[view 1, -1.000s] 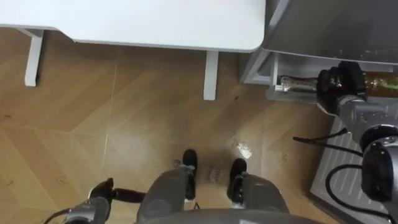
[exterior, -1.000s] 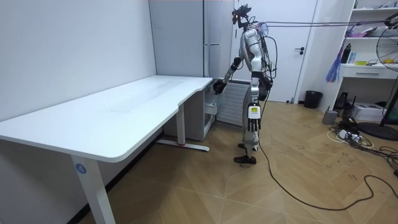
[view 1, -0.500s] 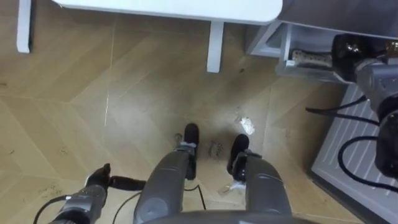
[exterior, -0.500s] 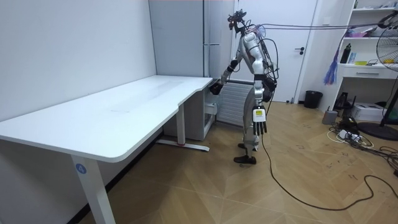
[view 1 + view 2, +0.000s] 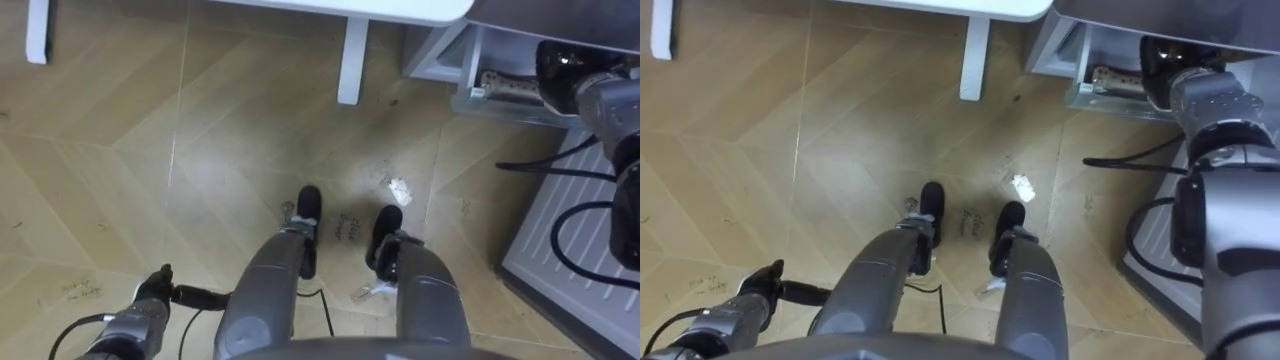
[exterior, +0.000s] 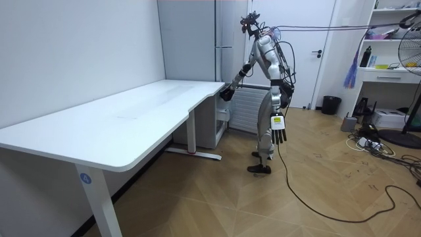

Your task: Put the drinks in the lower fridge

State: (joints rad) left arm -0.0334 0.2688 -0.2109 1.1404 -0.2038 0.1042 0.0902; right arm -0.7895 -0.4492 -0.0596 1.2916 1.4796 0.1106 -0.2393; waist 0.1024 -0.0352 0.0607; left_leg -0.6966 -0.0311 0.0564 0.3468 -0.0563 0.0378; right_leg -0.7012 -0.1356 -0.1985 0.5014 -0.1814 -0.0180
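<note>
I stand before the open lower fridge [image 5: 470, 70], beside the white table's end. My right hand [image 5: 560, 68] reaches into the compartment and is shut on a brown bottle [image 5: 505, 87] that lies on its side on the grey shelf; its neck end pokes out to the left of the hand. The right eye view has the same hand [image 5: 1160, 55] and bottle [image 5: 1115, 78]. In the room view the right hand [image 6: 227, 93] is at the fridge's lower opening. My left hand [image 5: 148, 312] hangs open at my side, fingers straight [image 6: 279, 128].
The white table [image 6: 131, 118] stands ahead, its leg [image 5: 350, 60] close to the fridge. The open fridge door's ribbed inner panel [image 5: 570, 240] lies low on my right. A crumpled scrap [image 5: 400, 188] sits on the wooden floor near my feet.
The eye view has tilted down and shifted. My right hand with the bottle has gone a little deeper into the fridge. My left hand has swung outward to the room view's right.
</note>
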